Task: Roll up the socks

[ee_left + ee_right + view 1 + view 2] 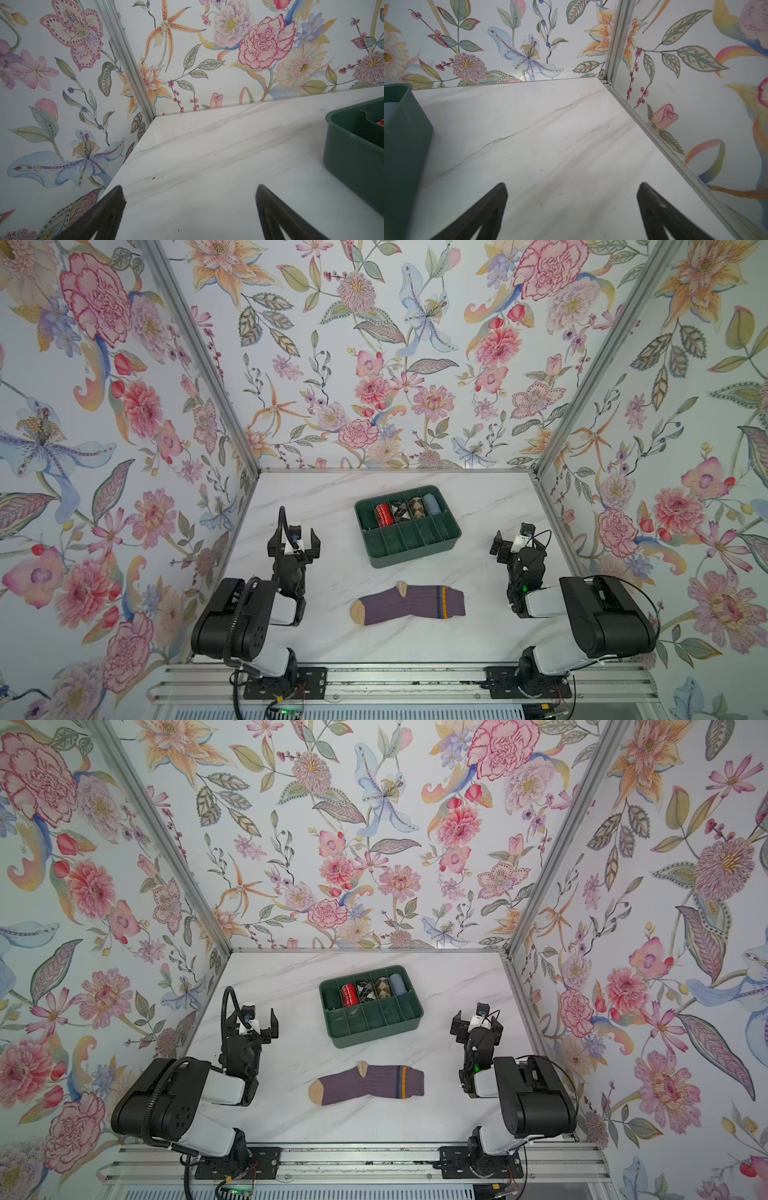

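Note:
The socks point(409, 605) point(368, 1085) lie flat on the white marble table near its front edge. They are dusty purple and ribbed, with the tan toe to the left and the navy and orange stripes by the cuff on the right. My left gripper point(294, 541) point(254, 1023) point(190, 187) is open and empty, behind and to the left of the socks. My right gripper point(515, 541) point(477, 1021) point(572, 184) is open and empty too, behind and to their right. Neither wrist view shows the socks, only bare table between the fingers.
A green divided tray point(415, 560) point(374, 1038) point(353, 155) point(402, 145) stands behind the socks, holding a red patterned roll point(384, 515), argyle rolls and a light-blue roll point(433, 504) in its back row. Floral walls close three sides. A metal rail point(395, 684) runs along the front.

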Available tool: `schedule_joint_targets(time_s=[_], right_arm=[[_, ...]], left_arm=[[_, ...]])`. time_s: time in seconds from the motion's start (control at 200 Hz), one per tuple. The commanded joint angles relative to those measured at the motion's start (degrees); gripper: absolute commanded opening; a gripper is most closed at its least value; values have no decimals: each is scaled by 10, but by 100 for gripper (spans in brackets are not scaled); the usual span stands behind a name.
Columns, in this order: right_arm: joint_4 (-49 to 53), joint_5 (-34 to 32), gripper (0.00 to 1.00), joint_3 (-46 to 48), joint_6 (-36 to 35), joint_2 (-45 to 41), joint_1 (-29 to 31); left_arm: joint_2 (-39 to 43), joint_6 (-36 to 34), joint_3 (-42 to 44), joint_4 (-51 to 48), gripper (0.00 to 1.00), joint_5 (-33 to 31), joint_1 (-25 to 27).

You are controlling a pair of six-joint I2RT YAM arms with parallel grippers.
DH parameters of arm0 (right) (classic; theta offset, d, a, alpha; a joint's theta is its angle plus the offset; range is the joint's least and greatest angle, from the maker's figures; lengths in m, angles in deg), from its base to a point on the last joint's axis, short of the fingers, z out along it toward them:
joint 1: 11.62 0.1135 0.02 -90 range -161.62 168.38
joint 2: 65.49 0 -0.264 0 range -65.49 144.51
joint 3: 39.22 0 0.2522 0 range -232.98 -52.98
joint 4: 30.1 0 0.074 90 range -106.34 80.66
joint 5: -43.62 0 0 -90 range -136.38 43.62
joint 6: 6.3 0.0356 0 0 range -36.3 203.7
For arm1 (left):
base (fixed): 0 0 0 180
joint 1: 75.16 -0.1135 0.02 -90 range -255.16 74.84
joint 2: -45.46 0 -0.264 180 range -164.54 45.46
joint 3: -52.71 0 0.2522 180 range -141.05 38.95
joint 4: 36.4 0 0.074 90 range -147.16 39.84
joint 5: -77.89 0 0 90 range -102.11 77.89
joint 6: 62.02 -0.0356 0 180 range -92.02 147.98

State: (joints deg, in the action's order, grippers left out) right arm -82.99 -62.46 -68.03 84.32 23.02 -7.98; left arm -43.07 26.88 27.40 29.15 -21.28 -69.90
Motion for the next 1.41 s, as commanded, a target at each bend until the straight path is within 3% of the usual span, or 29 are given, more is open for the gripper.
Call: schedule_joint_targets(time_s=[0.0,0.71,0.851,0.946,1.106,1.261,1.401], right_arm=[[10,-7,99,-7,-6,3,1],[10,-6,99,-7,-6,3,1],[11,-5,99,-8,-6,4,1],[12,0,100,-7,-4,2,-2],[30,-8,98,-12,-1,-10,-3],[45,-2,96,-17,-13,-18,5],[67,18,96,-27,-7,-23,-4]], left_arm=[[-5,0,-2,13,99,7,-3],[-5,6,-8,0,99,25,-11],[-3,8,-11,-7,88,33,-16],[27,11,-42,-90,76,20,-15],[107,21,-102,-258,68,-4,-10],[210,71,-149,-387,67,47,8],[275,74,-180,-480,67,24,60]])
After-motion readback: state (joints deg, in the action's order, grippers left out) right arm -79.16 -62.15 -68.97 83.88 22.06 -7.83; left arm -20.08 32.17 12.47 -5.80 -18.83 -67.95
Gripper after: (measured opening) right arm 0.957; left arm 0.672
